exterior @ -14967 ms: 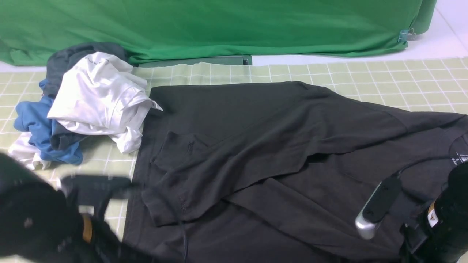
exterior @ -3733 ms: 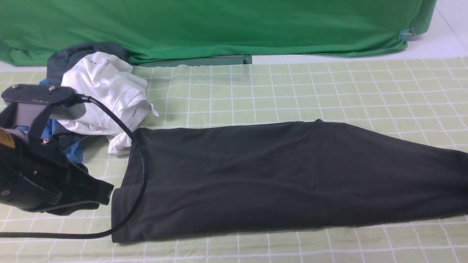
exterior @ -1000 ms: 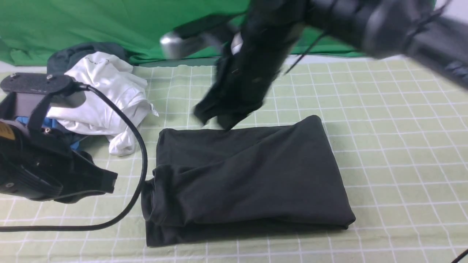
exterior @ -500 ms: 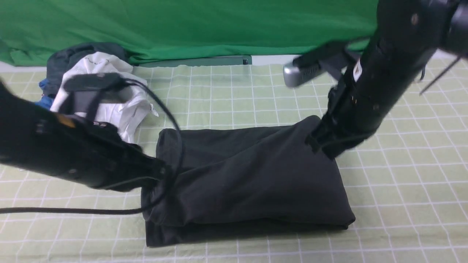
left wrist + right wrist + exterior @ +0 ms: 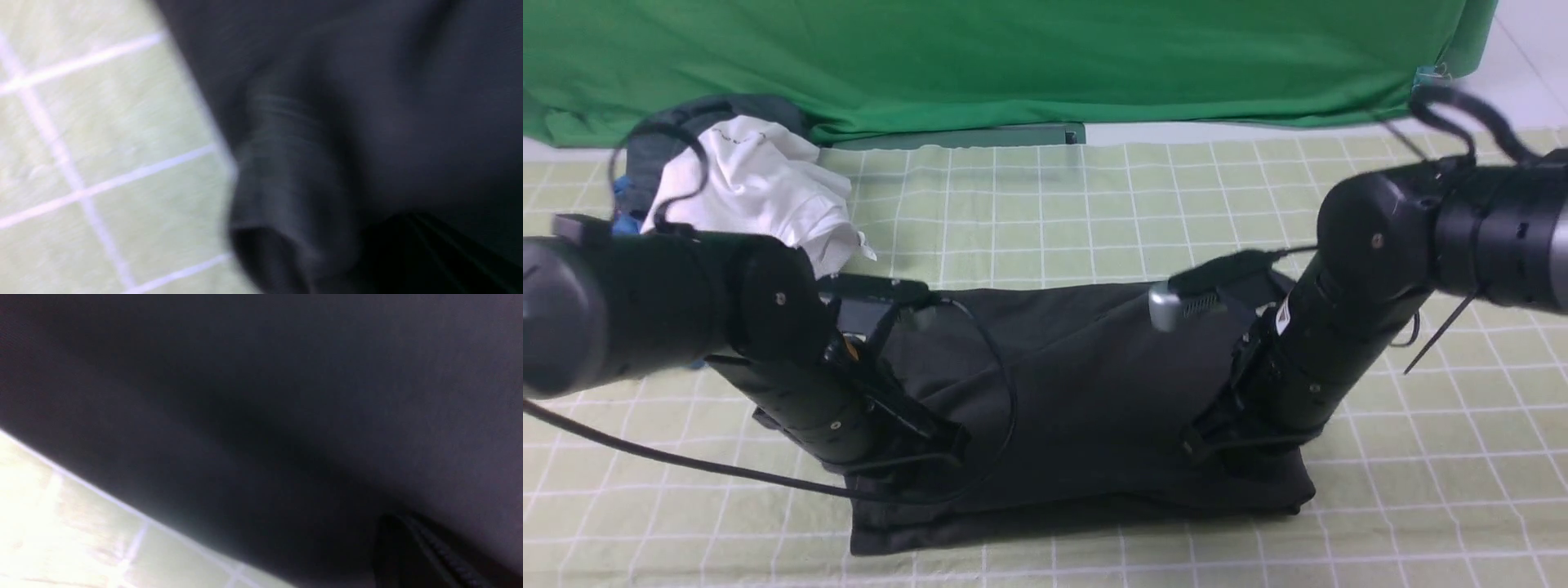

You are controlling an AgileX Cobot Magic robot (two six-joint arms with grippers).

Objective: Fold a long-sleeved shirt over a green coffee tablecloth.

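Both grippers are down on the garment with jaws closed and nothing pinched between them. The left gripper presses on the left end of the black long-sleeved shirt, and the right gripper presses on its right end. The shirt lies directly beneath both, folded into a compact rectangular bundle between the two arms, its front edge just ahead of the fingertips toward the robot. It rests on the pale yellow-green tablecloth with thin white grid lines, which stretches out on every side of the grippers.

The folding itself looks finished; this seems to be the final flattening of the bundle. The next move probably calls for lifting both arms straight up and clear without dragging the top layer, since the cloth is soft and could shift or reopen if a fingertip catches it.
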